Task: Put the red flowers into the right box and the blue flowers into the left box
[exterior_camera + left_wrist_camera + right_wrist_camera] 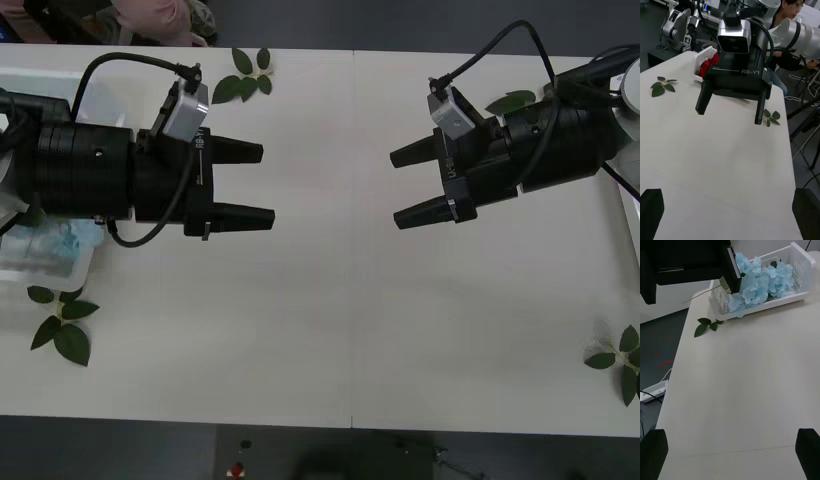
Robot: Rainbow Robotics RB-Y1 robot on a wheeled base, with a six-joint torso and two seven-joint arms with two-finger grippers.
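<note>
My left gripper (266,185) and right gripper (394,190) hover over the middle of the white table, facing each other, both open and holding nothing. The left box (802,263), a white slotted basket, holds several pale-blue flowers (760,285); in the front view it lies mostly under my left arm, with blue flowers (55,243) showing. The right box (700,62) sits behind my right arm with red flowers (711,62) inside; its white edge (631,205) shows at the far right of the table.
Loose green leaf sprigs lie at the back left (245,80), front left (60,325), front right (620,355) and beside my right arm (510,100). A thin stem (702,294) pokes out of the left box.
</note>
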